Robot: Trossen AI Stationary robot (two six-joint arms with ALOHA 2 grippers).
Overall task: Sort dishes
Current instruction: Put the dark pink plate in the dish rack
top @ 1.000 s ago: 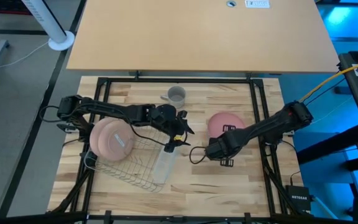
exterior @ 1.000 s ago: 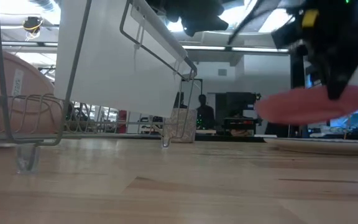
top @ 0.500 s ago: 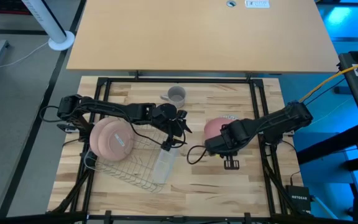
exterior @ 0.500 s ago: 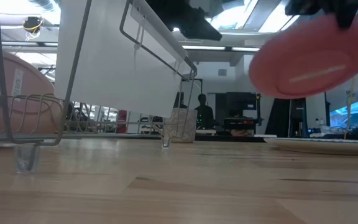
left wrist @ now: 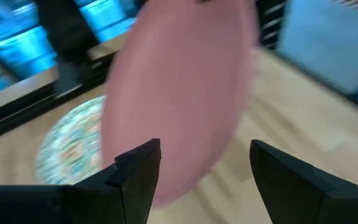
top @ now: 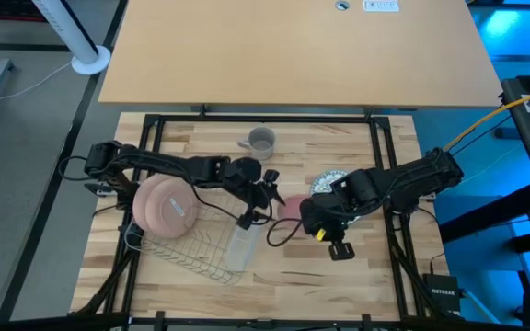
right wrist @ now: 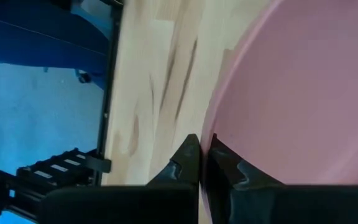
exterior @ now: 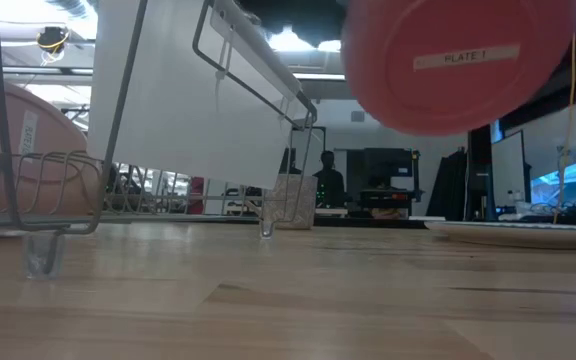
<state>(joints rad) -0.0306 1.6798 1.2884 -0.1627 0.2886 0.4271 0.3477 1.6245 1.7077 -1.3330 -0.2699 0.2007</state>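
The pink plate [exterior: 458, 60] I am carrying hangs in the air on edge, tilted, between my two arms, its labelled back turned to the low camera; my right gripper [right wrist: 199, 158] pinches it by the rim alone, fingers closed thin on the edge; that is a small hold on a wide disc, and I judge it the weak point, since any quick swing could let the plate pivot or slide out of the pinch and drop onto the wooden table [top: 293, 276].

My left gripper [left wrist: 197, 165] faces the plate with fingers spread wide and nothing in them, just beside it; if this is to be a handover, closing before the rim sits between those fingers would knock the plate rather than take it; letting go on the right too soon would do worse.

Outward from there: the patterned plate [top: 328, 183] lies flat on the table under my right arm, near enough for a falling plate to strike it; the other pink plate [top: 166, 205] stands in the wire rack [top: 196, 241] on the left, and the rack's wires could catch a rim that comes in crooked; a grey cup [top: 261, 141] stands well apart, out of harm.
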